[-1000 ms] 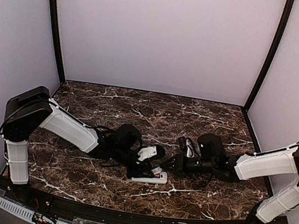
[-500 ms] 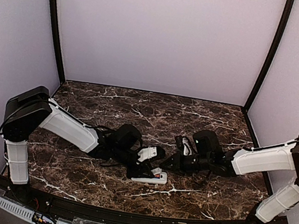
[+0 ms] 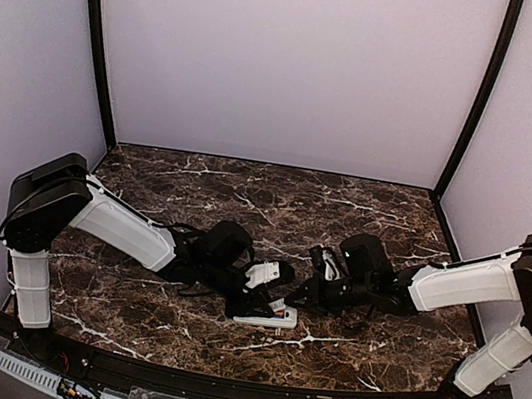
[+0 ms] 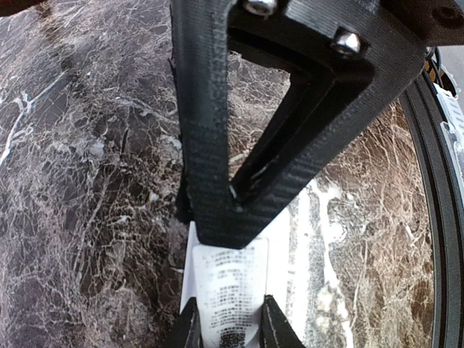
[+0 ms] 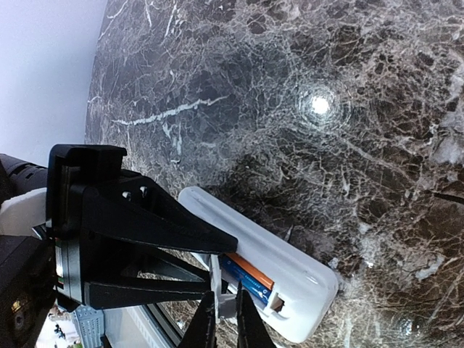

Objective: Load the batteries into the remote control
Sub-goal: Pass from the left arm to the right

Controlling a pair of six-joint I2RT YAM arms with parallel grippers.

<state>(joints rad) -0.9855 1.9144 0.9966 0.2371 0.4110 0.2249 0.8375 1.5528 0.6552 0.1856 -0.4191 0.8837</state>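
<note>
Remote control (image 5: 290, 261) sits on the worktop (image 3: 198, 184) clenched in the left claw (image 4: 228, 328), batteries (image 5: 248, 279) apparently seated, and the right claw (image 5: 225, 319) — fingers nearly together, grasp unclear — has edged in over them.

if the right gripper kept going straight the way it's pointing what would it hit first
The remote control, probably at its open bay where the blue and orange batteries lie, just ahead of the right gripper. Depth is unclear, so it may already touch.
</note>
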